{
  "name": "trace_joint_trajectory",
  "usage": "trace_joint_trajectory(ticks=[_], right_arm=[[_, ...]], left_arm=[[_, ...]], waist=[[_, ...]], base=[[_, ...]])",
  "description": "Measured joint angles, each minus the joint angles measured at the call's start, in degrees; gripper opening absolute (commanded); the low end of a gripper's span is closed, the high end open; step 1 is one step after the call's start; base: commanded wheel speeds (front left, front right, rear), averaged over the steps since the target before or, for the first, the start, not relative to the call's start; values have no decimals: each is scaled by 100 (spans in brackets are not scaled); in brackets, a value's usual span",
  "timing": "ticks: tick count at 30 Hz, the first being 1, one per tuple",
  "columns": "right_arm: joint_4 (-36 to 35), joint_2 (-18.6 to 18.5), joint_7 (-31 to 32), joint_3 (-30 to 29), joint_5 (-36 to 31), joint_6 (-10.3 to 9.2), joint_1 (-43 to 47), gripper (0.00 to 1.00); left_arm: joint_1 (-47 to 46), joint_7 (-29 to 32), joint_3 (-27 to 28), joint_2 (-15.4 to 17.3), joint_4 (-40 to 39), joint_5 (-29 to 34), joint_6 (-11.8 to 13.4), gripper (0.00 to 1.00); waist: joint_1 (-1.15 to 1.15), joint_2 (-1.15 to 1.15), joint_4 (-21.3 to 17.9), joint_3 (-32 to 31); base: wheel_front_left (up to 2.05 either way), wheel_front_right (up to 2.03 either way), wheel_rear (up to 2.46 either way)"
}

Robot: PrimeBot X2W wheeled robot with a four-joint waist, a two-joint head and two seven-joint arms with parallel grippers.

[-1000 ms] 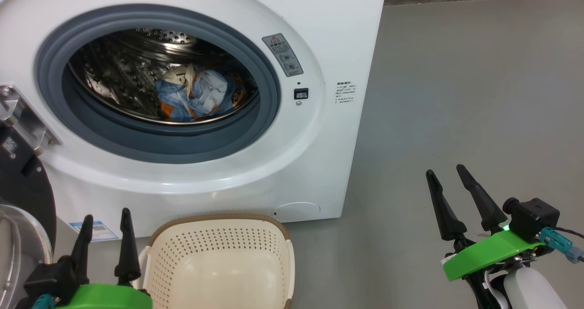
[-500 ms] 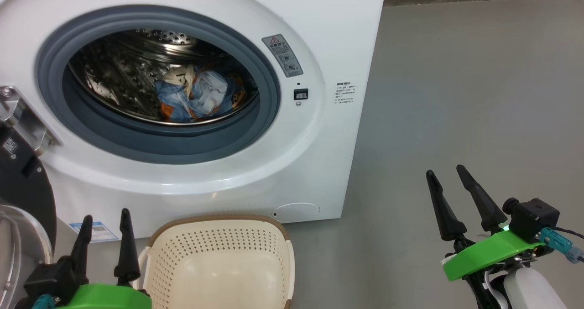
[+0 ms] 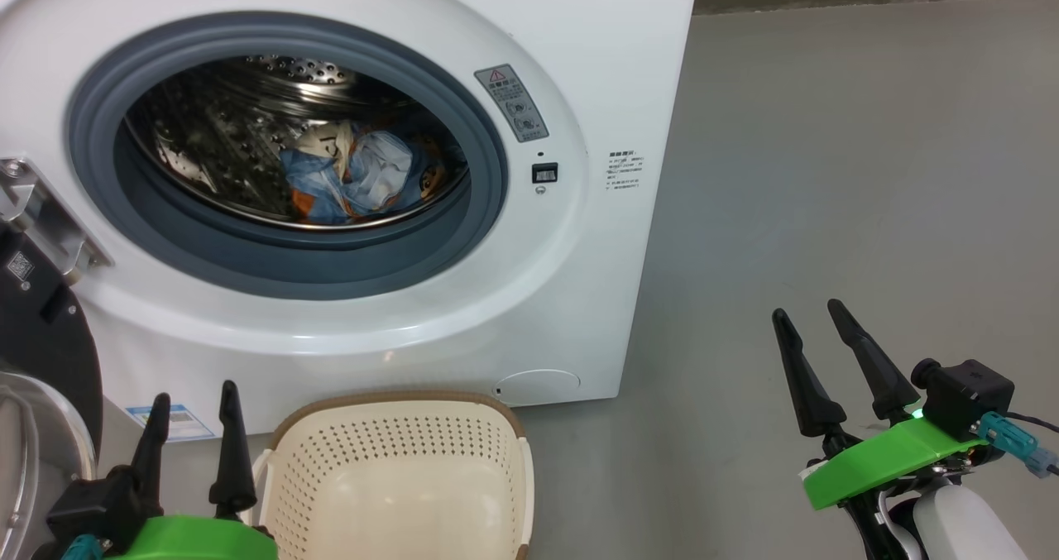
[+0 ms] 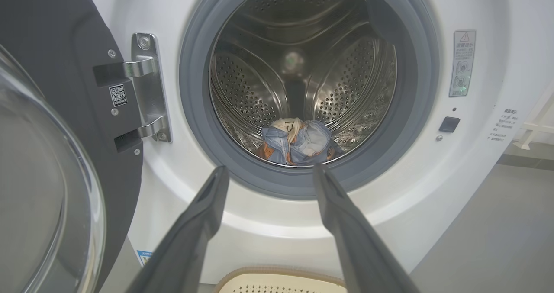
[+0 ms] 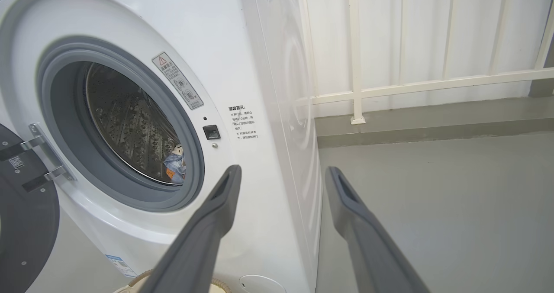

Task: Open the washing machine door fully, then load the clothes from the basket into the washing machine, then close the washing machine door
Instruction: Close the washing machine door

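Observation:
The washing machine (image 3: 579, 39) stands with its round mouth uncovered. Its door (image 3: 45, 353) hangs swung out at the left on a steel hinge (image 4: 147, 89), black rim and glass bowl (image 4: 43, 189) facing me. The clothes (image 3: 356, 175), blue with orange and cream patches, lie bunched at the bottom of the steel drum (image 4: 303, 141) (image 5: 175, 165). The cream basket (image 3: 397, 477) sits on the floor below the opening, with nothing inside. My left gripper (image 3: 192, 394) is open, low beside the basket's left edge. My right gripper (image 3: 809, 309) is open over bare floor, right of the machine.
Grey floor (image 3: 827, 171) stretches to the right of the machine. A white railing (image 5: 355, 68) and a low kerb run along the wall behind it. The open door takes up the space at the far left.
The head view has drifted very slightly; the machine sits a touch lower in it. Both grippers, the basket and the clothes have stayed where they were.

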Motion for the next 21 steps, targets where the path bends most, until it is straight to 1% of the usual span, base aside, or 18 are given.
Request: trace_joint_trajectory(ticks=[4,16,21], right_arm=[[0,1,0,0,-1,0,0,100],[-4,1,0,-1,-1,0,0,100],[-4,2,0,2,-1,0,0,100]], left_arm=[[1,0,19,-8,0,1,-44,100],[1,0,46,-32,-4,5,-51,100],[1,0,51,-36,-16,5,-58,100]], waist=[[0,0,-4,-2],[0,0,7,10],[0,0,13,-12]], base=[[0,0,0],[-1,1,0],[-38,38,0]])
